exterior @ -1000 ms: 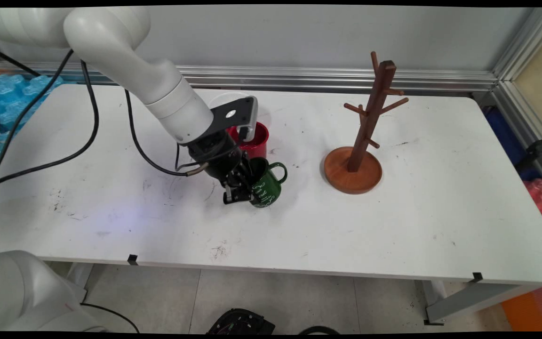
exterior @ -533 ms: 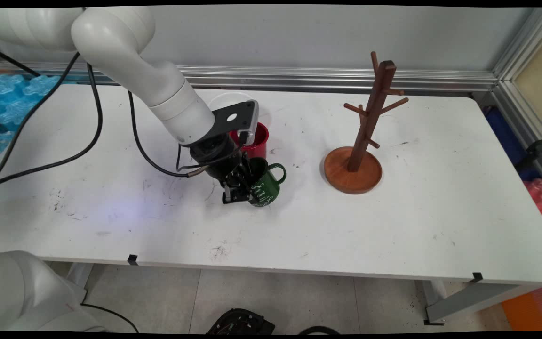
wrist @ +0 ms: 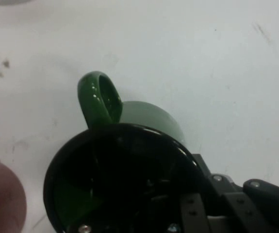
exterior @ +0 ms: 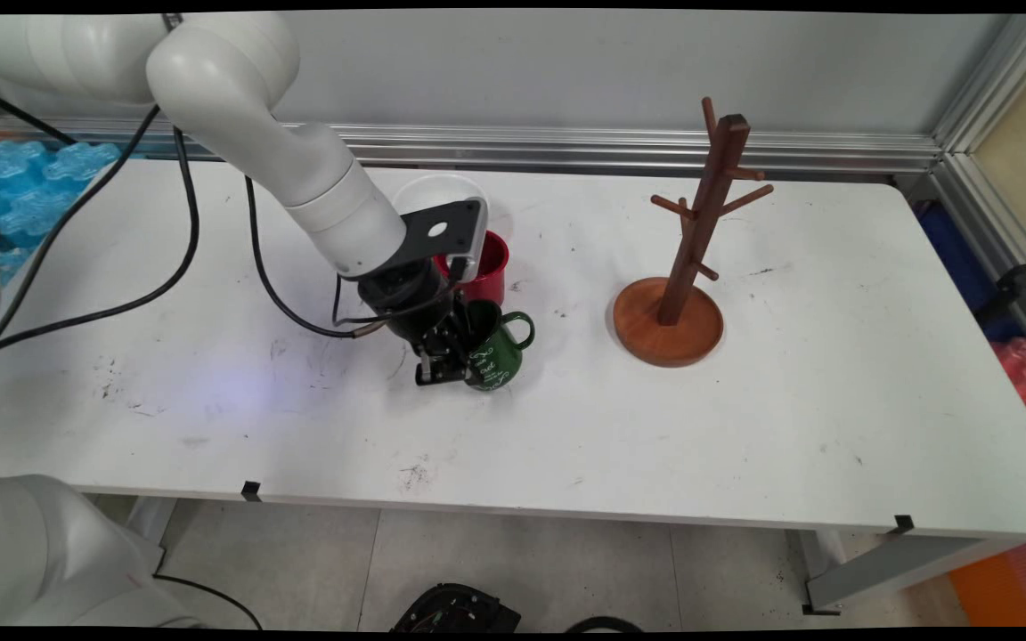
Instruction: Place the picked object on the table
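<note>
Fingers (exterior: 452, 361) clamping green mug (exterior: 493, 356), handle rightward

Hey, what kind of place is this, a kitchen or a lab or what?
Most likely a robotics lab or test bench, not a kitchen. A robot arm's gripper grips a green mug on a scuffed white table framed by aluminium rails, with a wooden mug tree nearby.

A white table (exterior: 745, 427) stands against a grey wall (exterior: 566, 62), above a tiled floor (exterior: 566, 570).
</note>
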